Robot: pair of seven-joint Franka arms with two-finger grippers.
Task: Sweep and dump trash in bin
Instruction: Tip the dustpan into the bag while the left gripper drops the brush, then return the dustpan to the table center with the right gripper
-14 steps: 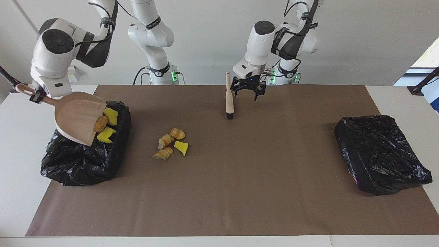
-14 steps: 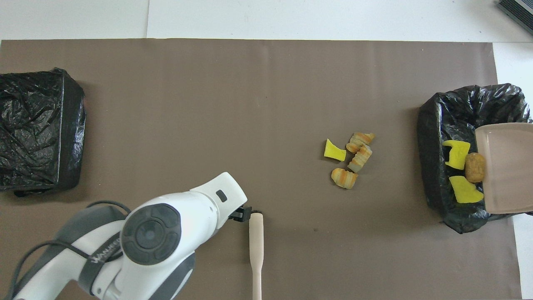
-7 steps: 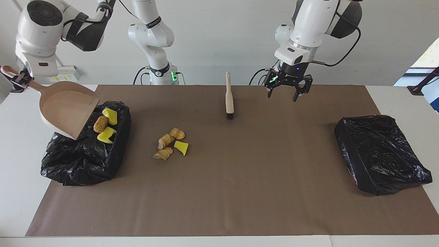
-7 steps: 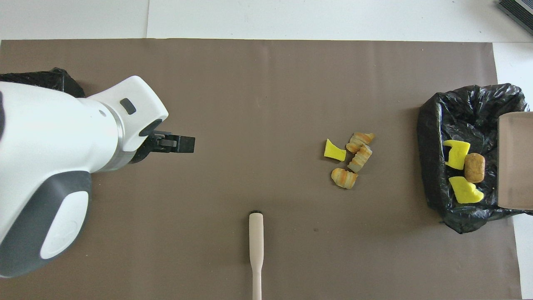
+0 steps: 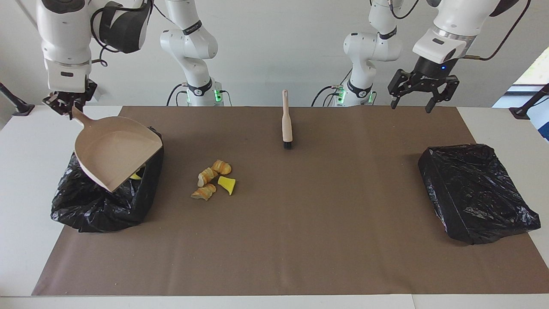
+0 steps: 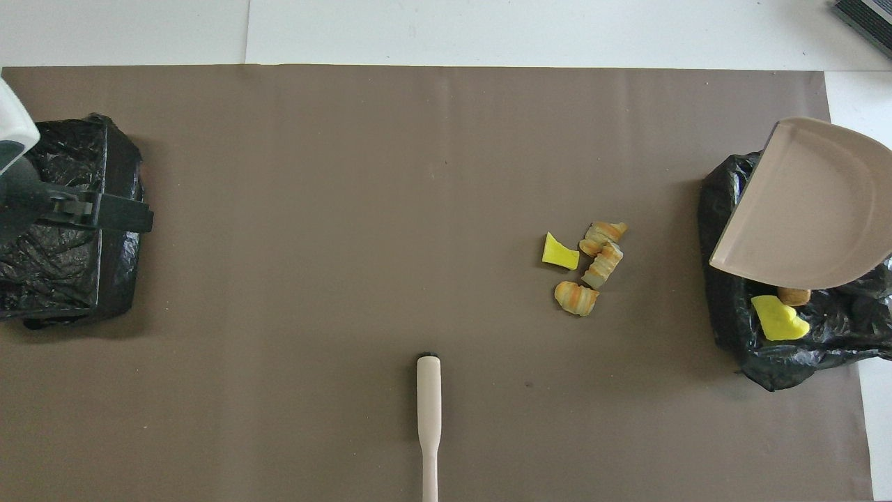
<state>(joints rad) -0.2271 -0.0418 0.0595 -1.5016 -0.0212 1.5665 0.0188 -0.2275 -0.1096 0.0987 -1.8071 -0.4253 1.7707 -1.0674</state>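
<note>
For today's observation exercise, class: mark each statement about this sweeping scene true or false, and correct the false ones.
1. The right gripper holds the beige plastic dustpan above the open black-bagged bin. True.
2. The left gripper grips the wooden-handled brush. False: its jaws are open and empty, above the closed black-wrapped bin; the brush lies alone on the brown mat.
3. Four foam scraps lie on the mat, between the brush and the open bin. True.
4. The dustpan carries yellow scraps. False: it is empty; a yellow foam scrap lies in the bin.
</note>
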